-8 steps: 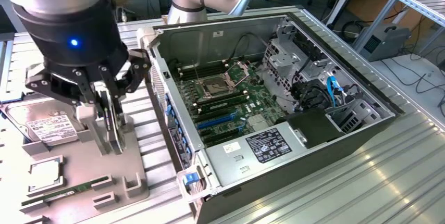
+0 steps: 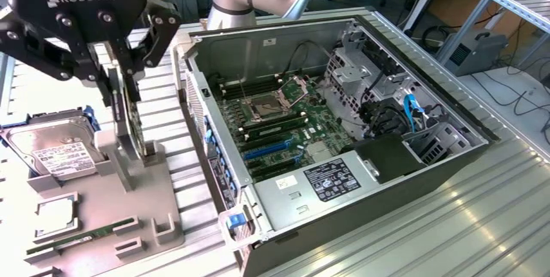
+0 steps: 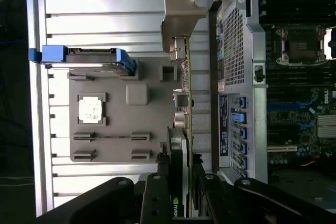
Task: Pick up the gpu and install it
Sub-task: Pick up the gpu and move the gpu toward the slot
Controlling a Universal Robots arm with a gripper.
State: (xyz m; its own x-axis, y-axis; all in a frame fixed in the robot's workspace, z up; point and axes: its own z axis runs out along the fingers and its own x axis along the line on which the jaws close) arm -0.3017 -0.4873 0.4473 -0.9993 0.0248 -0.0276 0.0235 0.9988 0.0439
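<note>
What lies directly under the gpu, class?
The grey holder tray lies beneath the gpu, which the gripper clamps on edge. The card hides the part of the tray right below it, so whether its lower edge touches cannot be told.

Black tool [image 2: 127, 80], dark gpu [image 2: 133, 122] with silver bracket [image 3: 181, 22], grey fixture [image 2: 146, 206], blue-railed hard drive [image 2: 56, 151], green motherboard [image 2: 284, 129].

The gpu [image 3: 184, 98] — near end hidden inside the claw [image 3: 180, 170].
</note>
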